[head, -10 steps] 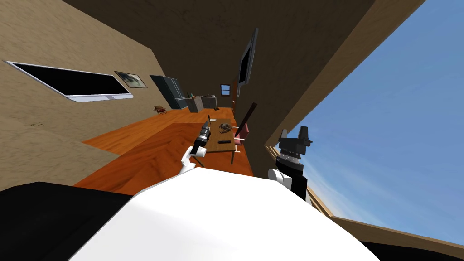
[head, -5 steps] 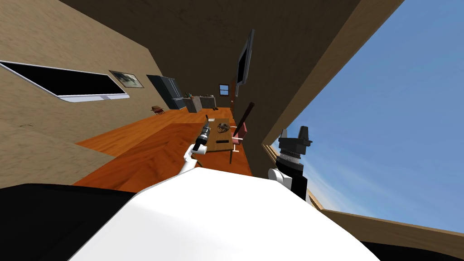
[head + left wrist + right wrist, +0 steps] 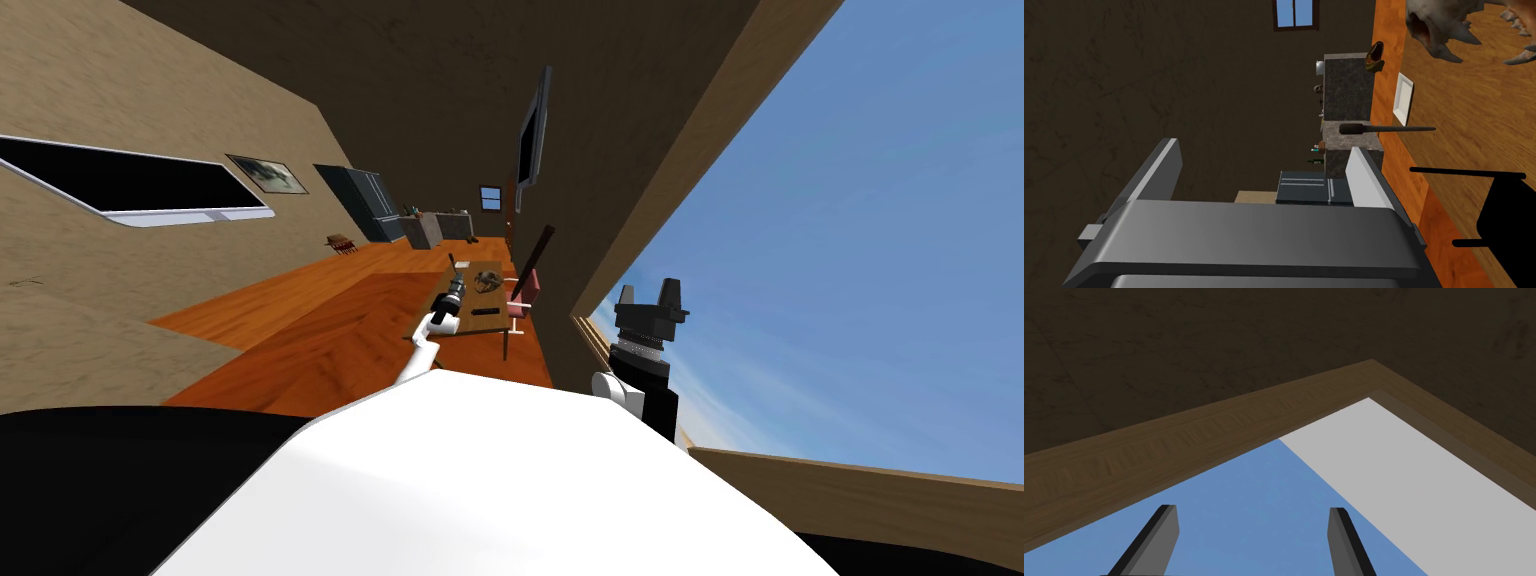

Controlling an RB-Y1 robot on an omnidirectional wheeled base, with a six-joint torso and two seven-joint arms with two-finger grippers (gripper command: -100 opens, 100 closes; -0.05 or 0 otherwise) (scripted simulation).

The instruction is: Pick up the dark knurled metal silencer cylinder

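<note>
The left end effector point(image 3: 1263, 146) hangs wide and empty at the brown wooden bench point(image 3: 462, 318), and the short dark cylinder point(image 3: 487, 311) lies apart near the bench's front edge, so closing here risks missing it or bumping the pale animal skull point(image 3: 1434, 27).

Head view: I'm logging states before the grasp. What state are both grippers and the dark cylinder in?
left gripper: open, empty, at the table.
right gripper: open, empty, raised at my right side.
dark cylinder: lying flat on the table, not gripped.
</note>
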